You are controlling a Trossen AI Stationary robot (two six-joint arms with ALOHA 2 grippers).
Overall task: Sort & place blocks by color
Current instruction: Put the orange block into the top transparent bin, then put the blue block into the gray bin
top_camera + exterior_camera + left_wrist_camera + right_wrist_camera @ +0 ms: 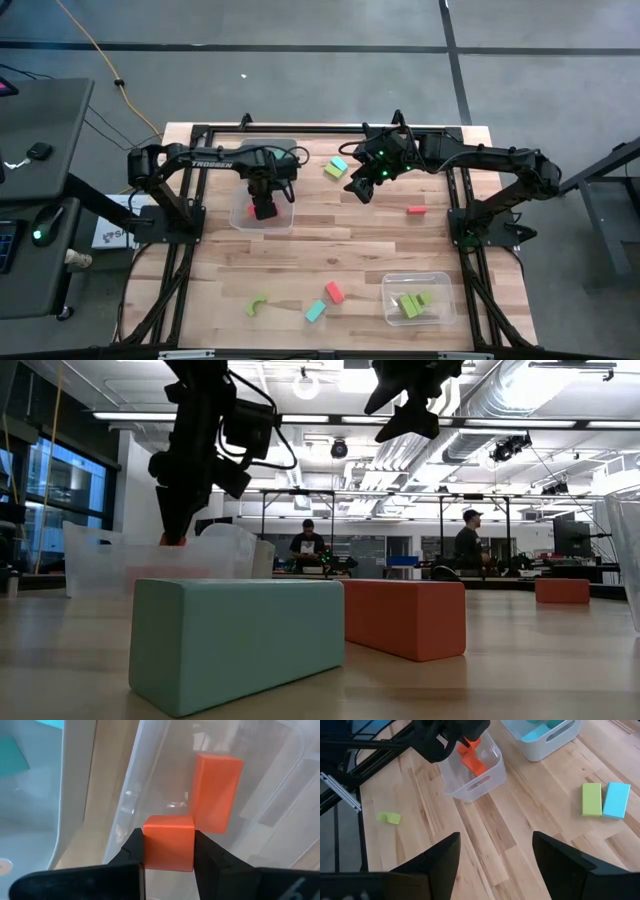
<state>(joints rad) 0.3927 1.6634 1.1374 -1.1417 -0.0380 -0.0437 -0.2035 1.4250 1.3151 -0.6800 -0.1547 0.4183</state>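
The blocks were partly sorted: the left gripper (169,851) pinched a red block (168,849) over the clear bin (240,213) holding another red; greens sat in a second bin (445,295). Several remained on the bench (360,250). The right gripper (495,850) hung spread, empty.

The left gripper (264,208) hangs inside a clear bin (240,213), walled in all round; 1 red block (216,790) lies just beyond its fingertips. Below the right gripper (495,855) the wooden table (520,820) is bare; green (591,798) and blue blocks (616,800) lie aside.
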